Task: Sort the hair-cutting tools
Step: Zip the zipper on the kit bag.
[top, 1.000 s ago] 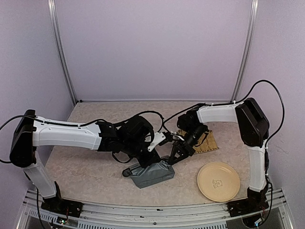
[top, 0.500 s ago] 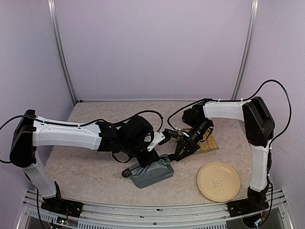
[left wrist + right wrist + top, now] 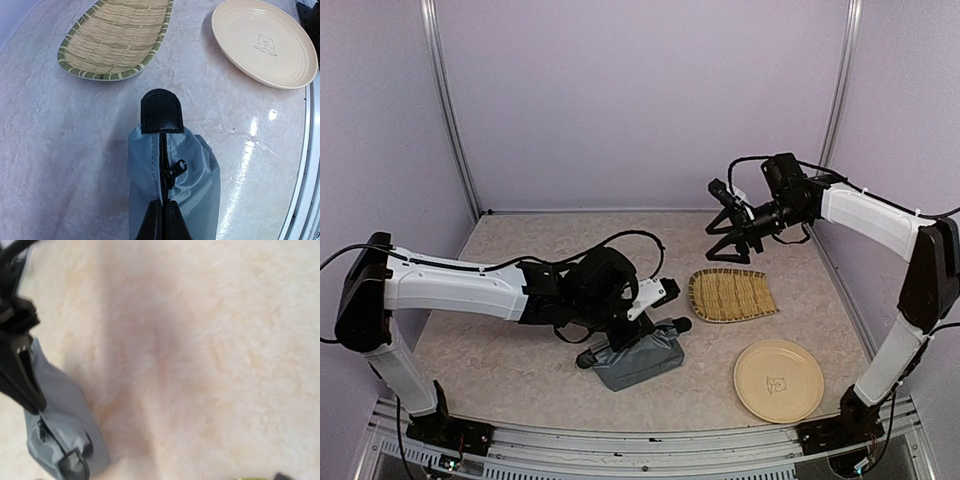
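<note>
My left hand (image 3: 623, 335) is clenched on the middle of the grey-blue zip pouch (image 3: 640, 362). In the left wrist view its two fingers are pinched together on the fabric right at the zip line. The pouch lies on the marbled surface (image 3: 500, 350) with its long axis running from lower left to upper right in the top view. Its black tab (image 3: 161, 111) is at the far end and points towards the woven tray (image 3: 732, 296). The zip runs straight along the top of the pouch, and the zip pull (image 3: 177, 167) sits about midway, tipped to one side. I cannot tell whether the stretch under my fingers is open. What the pouch holds is hidden, so I cannot tell where the hair-cutting tools are.

My right hand (image 3: 718, 245) hangs high over the far right of the surface, well apart from the pouch. Its fingers are spread and grasp nothing that I can see. Its wrist view is blurred and shows the pouch (image 3: 65, 420) at lower left.

The woven tray has a green-striped rim, and its weave shows from rim to rim. A cream plate (image 3: 760, 362) lies near it, towards the front edge. The plate carries a small bear drawing with a line of writing below, too small for me to read.
</note>
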`<state>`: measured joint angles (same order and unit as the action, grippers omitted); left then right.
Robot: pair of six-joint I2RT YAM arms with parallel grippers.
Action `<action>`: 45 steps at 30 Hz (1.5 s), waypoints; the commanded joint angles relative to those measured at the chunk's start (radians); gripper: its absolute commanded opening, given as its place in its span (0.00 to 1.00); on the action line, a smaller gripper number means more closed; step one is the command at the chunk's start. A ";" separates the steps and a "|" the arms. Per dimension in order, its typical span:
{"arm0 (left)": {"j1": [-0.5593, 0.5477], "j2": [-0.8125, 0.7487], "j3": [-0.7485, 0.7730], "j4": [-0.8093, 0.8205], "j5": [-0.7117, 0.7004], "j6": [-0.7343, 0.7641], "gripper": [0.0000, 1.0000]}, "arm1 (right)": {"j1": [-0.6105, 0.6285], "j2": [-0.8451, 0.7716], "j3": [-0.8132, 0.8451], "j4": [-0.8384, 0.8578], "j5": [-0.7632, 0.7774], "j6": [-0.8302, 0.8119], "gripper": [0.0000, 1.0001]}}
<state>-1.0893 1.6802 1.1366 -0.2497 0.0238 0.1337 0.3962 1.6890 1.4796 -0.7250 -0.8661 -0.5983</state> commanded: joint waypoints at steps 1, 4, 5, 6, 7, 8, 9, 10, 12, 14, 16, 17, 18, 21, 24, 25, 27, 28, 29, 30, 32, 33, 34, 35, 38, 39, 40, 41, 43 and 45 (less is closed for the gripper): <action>-0.004 -0.039 -0.006 0.073 -0.029 0.097 0.00 | 0.002 0.039 -0.090 0.178 -0.147 0.117 0.69; -0.004 -0.034 -0.002 0.066 -0.039 0.126 0.00 | 0.036 0.134 -0.005 -0.100 -0.232 -0.076 0.42; -0.004 -0.031 0.002 0.064 -0.039 0.131 0.00 | 0.043 0.158 0.005 -0.169 -0.259 -0.126 0.39; -0.005 -0.028 0.007 0.062 -0.041 0.134 0.00 | 0.051 0.175 0.005 -0.212 -0.278 -0.153 0.37; -0.008 -0.024 0.013 0.060 -0.043 0.138 0.00 | 0.063 0.185 -0.002 -0.239 -0.282 -0.173 0.36; -0.009 -0.020 0.019 0.058 -0.047 0.141 0.00 | 0.077 0.191 -0.012 -0.254 -0.282 -0.185 0.36; -0.013 -0.018 0.023 0.057 -0.053 0.142 0.00 | 0.094 0.195 -0.024 -0.260 -0.279 -0.192 0.36; -0.018 -0.014 0.027 0.056 -0.060 0.146 0.00 | 0.112 0.200 -0.033 -0.267 -0.273 -0.199 0.35; -0.023 -0.010 0.031 0.060 -0.067 0.145 0.00 | 0.149 0.218 -0.043 -0.279 -0.262 -0.210 0.33; -0.028 -0.007 0.031 0.062 -0.068 0.140 0.00 | 0.177 0.241 -0.043 -0.281 -0.249 -0.205 0.32; -0.033 -0.007 0.029 0.066 -0.073 0.137 0.00 | 0.190 0.272 -0.033 -0.293 -0.242 -0.210 0.30; -0.034 -0.008 0.027 0.069 -0.073 0.134 0.00 | 0.194 0.289 -0.026 -0.305 -0.238 -0.218 0.30; -0.034 -0.009 0.026 0.071 -0.073 0.133 0.00 | 0.199 0.304 -0.017 -0.320 -0.234 -0.227 0.29; -0.035 -0.007 0.027 0.073 -0.074 0.127 0.00 | 0.214 0.346 0.008 -0.373 -0.231 -0.263 0.26; -0.035 -0.004 0.026 0.078 -0.070 0.120 0.00 | 0.221 0.360 0.013 -0.380 -0.232 -0.267 0.24; -0.036 -0.005 0.024 0.083 -0.069 0.117 0.00 | 0.224 0.363 0.015 -0.380 -0.228 -0.267 0.24; -0.036 -0.005 0.021 0.093 -0.066 0.111 0.00 | 0.229 0.369 0.021 -0.380 -0.224 -0.267 0.25; -0.037 -0.003 0.022 0.095 -0.064 0.111 0.00 | 0.233 0.372 0.025 -0.381 -0.226 -0.267 0.25; -0.037 0.000 0.025 0.095 -0.062 0.108 0.00 | 0.234 0.375 0.031 -0.383 -0.231 -0.267 0.25; -0.037 0.003 0.029 0.092 -0.060 0.105 0.00 | 0.237 0.380 0.037 -0.388 -0.235 -0.268 0.25; -0.037 0.010 0.037 0.090 -0.058 0.100 0.00 | 0.242 0.387 0.049 -0.391 -0.242 -0.264 0.25; -0.037 0.012 0.039 0.089 -0.059 0.101 0.00 | 0.245 0.390 0.053 -0.394 -0.244 -0.265 0.25; -0.037 0.012 0.037 0.091 -0.058 0.100 0.00 | 0.250 0.394 0.058 -0.396 -0.244 -0.262 0.25; -0.037 0.013 0.038 0.092 -0.059 0.100 0.00 | 0.253 0.400 0.063 -0.399 -0.241 -0.258 0.26; -0.035 0.012 0.039 0.092 -0.053 0.098 0.00 | 0.260 0.415 0.072 -0.400 -0.235 -0.242 0.26; -0.036 0.012 0.039 0.094 -0.053 0.098 0.00 | 0.261 0.418 0.073 -0.397 -0.232 -0.238 0.26; -0.037 0.010 0.038 0.096 -0.052 0.095 0.00 | 0.262 0.421 0.074 -0.396 -0.229 -0.232 0.26; -0.037 0.010 0.038 0.097 -0.052 0.094 0.00 | 0.262 0.424 0.074 -0.395 -0.230 -0.230 0.26; -0.037 0.011 0.038 0.099 -0.049 0.088 0.00 | 0.263 0.427 0.076 -0.397 -0.232 -0.229 0.26; -0.037 0.017 0.045 0.098 -0.050 0.080 0.00 | 0.268 0.429 0.082 -0.401 -0.236 -0.227 0.26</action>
<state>-1.1191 1.6901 1.1362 -0.2108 -0.0341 0.2325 0.6460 2.0941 1.5333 -1.1099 -1.0924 -0.8364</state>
